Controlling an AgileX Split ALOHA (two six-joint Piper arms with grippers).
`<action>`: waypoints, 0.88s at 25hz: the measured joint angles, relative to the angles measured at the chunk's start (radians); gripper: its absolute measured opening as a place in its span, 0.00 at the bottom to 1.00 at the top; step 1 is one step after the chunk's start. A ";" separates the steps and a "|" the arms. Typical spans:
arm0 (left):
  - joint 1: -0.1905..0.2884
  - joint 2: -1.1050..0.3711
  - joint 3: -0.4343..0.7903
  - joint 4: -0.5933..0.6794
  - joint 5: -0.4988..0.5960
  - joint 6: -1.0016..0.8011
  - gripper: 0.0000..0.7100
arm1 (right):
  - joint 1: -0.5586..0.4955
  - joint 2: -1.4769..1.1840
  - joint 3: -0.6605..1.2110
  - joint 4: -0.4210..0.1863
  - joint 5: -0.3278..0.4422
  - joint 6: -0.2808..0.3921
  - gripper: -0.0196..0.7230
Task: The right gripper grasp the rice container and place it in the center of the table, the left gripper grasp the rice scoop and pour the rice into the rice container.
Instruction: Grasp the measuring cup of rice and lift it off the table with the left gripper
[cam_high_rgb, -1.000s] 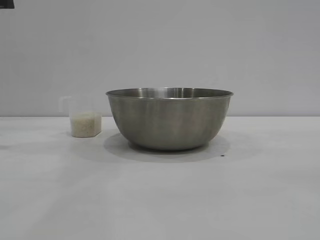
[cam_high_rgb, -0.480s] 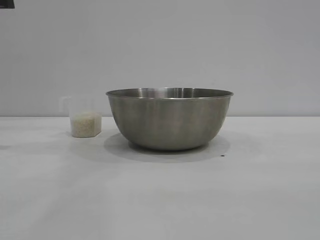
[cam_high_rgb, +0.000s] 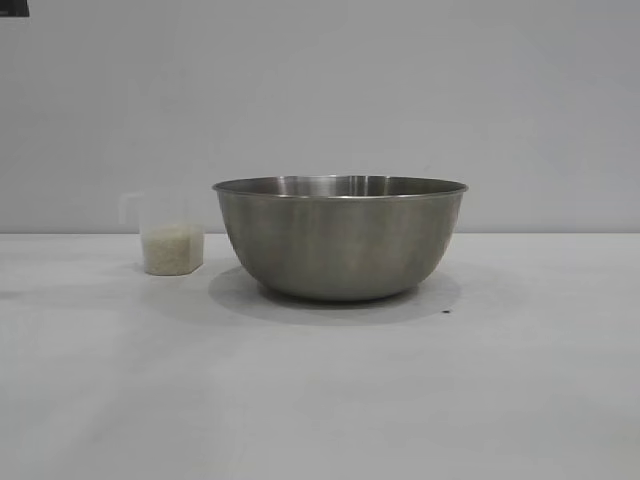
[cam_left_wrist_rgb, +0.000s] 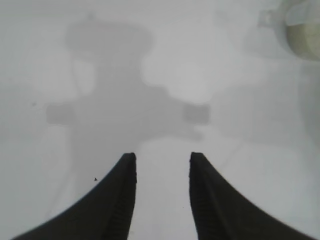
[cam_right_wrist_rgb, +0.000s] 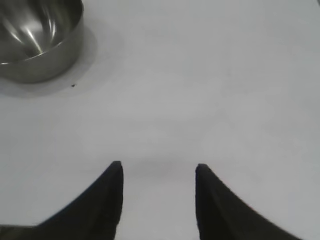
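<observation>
Right hand (cam_right_wrist_rgb: 157, 200) hangs over bare white surface (cam_right_wrist_rgb: 210, 100), its dark fingers apart with nothing between them, and the large round brushed stainless-steel bowl (cam_right_wrist_rgb: 35, 37) sits well off from it. From the front, that rice container (cam_high_rgb: 340, 240) stands upright near the middle of the surface, empty as far as the wrist view shows.

Just beside it, not touching, stands the small translucent clear plastic measuring cup (cam_high_rgb: 170, 237), the rice scoop, filled partway with fine white rice (cam_high_rgb: 172, 248).

The left hand (cam_left_wrist_rgb: 162, 200) hovers over the surface too, fingers parted and empty, the scoop (cam_left_wrist_rgb: 295, 25) away at the edge of its view.

Handling call: the bowl looks rigid, smooth and slippery, likely light for its bulk; its thin rim is the only place a narrow hand could pinch, one finger inside, one outside. The cup looks light and easily tipped, so the side handle or the wall above the grains seems safest, kept level until it is over the bowl.
</observation>
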 joint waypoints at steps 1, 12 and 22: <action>0.000 0.000 0.000 0.000 0.000 0.000 0.38 | 0.000 -0.016 0.002 0.000 0.002 0.000 0.39; 0.000 0.000 0.000 0.000 0.000 0.001 0.38 | 0.000 -0.061 0.008 -0.004 0.008 -0.027 0.39; 0.000 0.000 0.000 0.000 0.000 0.004 0.38 | 0.000 -0.061 0.008 -0.004 0.008 -0.033 0.39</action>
